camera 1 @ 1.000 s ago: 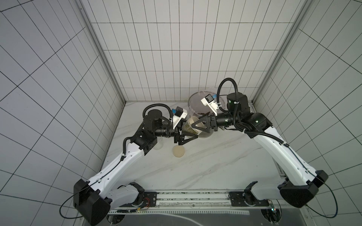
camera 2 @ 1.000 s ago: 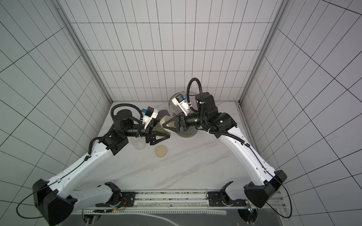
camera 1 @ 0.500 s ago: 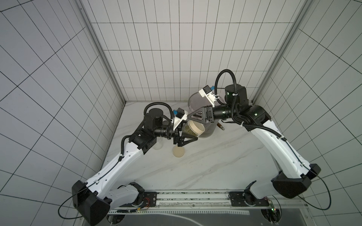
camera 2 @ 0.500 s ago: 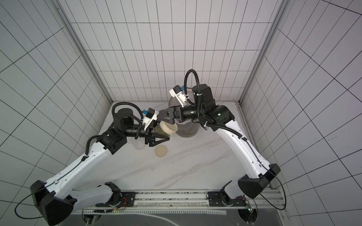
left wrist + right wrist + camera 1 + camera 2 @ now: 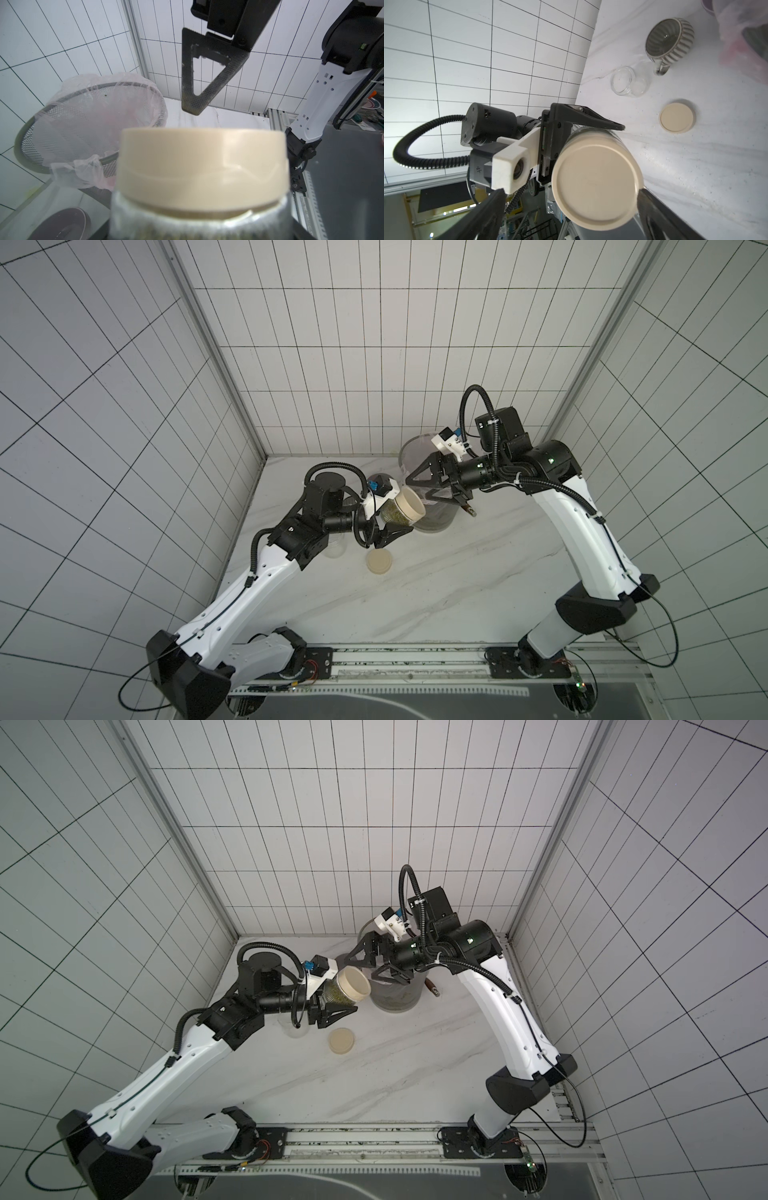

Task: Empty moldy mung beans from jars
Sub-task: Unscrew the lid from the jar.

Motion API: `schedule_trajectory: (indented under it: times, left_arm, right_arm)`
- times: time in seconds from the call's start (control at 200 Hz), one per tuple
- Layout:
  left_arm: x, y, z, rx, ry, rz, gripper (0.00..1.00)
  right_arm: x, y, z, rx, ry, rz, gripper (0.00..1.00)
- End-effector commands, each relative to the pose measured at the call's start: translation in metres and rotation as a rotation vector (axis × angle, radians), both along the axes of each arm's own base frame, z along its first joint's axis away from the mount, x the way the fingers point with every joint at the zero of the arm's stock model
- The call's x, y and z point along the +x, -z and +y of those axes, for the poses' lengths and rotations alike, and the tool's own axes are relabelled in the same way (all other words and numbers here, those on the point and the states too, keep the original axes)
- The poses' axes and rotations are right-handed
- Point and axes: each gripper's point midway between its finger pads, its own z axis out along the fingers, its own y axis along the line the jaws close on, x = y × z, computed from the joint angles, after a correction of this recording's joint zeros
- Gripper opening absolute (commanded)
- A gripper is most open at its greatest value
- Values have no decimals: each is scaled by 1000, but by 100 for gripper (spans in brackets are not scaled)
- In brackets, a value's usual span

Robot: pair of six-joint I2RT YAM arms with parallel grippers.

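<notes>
- Clear glass under a beige lid [image 5: 596,185]: that is the capped jar [image 5: 402,510] we see clamped in the left hand [image 5: 395,522]. It is lifted off the table [image 5: 457,572] and tipped on its side, so the lid faces the right arm.
- Olive-green mung beans [image 5: 334,998] fill that jar behind the glass, and the lid is on.
- The right hand [image 5: 419,492] is spread wide and grasps nothing. In its wrist view we see its two fingers [image 5: 483,216] on either side of the lid, and we cannot tell whether one brushes the rim.
- In both top views that hand hangs over the grey mesh bin [image 5: 395,1004] with a pale pink liner. The bin stands on the table toward the back wall, just beside the raised jar.
- The empty jar [image 5: 625,83] has no lid and sits on the table. In the top views the left arm partly hides it.
- A loose lid [image 5: 379,562] lies flat on the table near the empty jar, below the left hand.
- A ribbed mug [image 5: 668,41] stands just beside the empty jar.
</notes>
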Motion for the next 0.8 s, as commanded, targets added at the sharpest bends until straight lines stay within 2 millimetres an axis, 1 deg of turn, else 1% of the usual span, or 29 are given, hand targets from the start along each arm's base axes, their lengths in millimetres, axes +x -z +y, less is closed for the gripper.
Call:
schedule_trajectory:
  times: [0.0,0.035,0.145,0.3,0.52,0.6,0.695,0.795]
  left_arm:
    - [-3,-34,6,-21,-13,-190,30]
    - [-4,-34,6,-19,-11,-198,30]
    - [-7,-32,6,-12,0,-213,30]
    - [-13,-31,4,-16,21,-212,30]
    - [-11,-24,8,19,1,-221,30]
    - [-9,-20,8,28,-8,-218,29]
    - [-7,-16,9,40,-17,-216,29]
    - [-5,-11,10,56,-23,-217,29]
  right_arm:
    - [-4,-5,-7,25,22,179,100]
    - [-2,-4,-6,22,19,195,100]
    - [2,6,1,7,-3,242,100]
    - [4,17,11,-10,-33,254,100]
    - [-4,17,25,-19,-60,260,99]
    - [-9,18,27,-25,-67,260,100]
    - [-13,20,25,-37,-66,257,100]
    - [-16,27,21,-57,-63,259,100]
